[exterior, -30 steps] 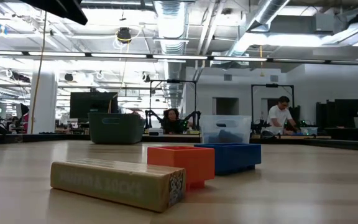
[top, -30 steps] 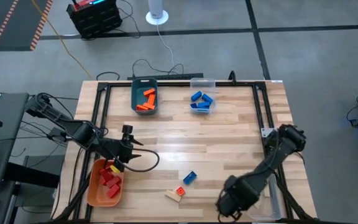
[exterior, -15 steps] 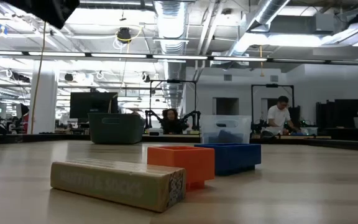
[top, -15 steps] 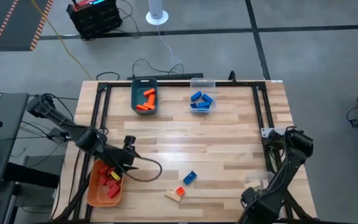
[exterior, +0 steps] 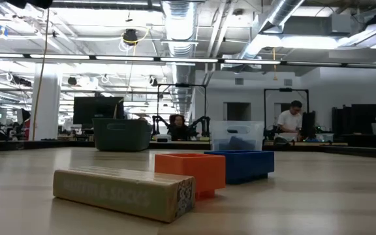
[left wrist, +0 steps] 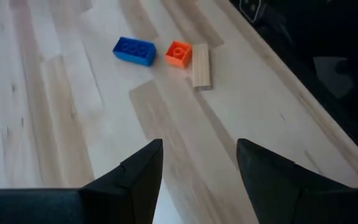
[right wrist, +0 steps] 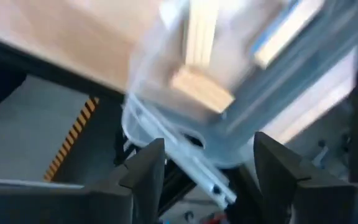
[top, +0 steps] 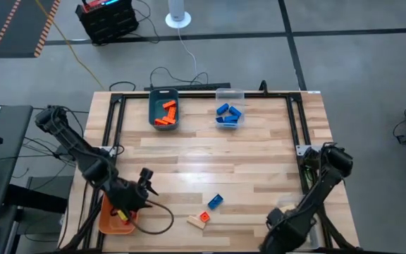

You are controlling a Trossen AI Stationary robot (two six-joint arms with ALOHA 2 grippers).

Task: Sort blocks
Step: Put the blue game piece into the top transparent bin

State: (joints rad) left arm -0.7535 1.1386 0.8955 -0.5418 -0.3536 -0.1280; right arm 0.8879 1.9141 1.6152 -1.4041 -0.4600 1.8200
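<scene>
Table was light wood planks in a black frame. Left arm reached in from the left edge, right arm folded down at the near right corner.

Bins next: teal bin at the far side held orange blocks; clear bin just right of it held blue blocks. Orange bin sat at the near left corner, mostly hidden under the left gripper, a bit of red and yellow showing inside. Second clear bin sat at the near right edge with pale wood blocks in it, blurred in the right wrist view.

Left gripper hung over the orange bin, jaws open, nothing between the fingers. Right gripper was over the near-right clear bin, jaws apart and empty in its wrist view.

Three loose blocks lay on the table near the front centre: wood block lying flat, small orange block touching it, blue block just beside, slightly farther in. Low view had the same three in a row: wood, orange, blue.

People showed at desks in the room beyond, far off.
</scene>
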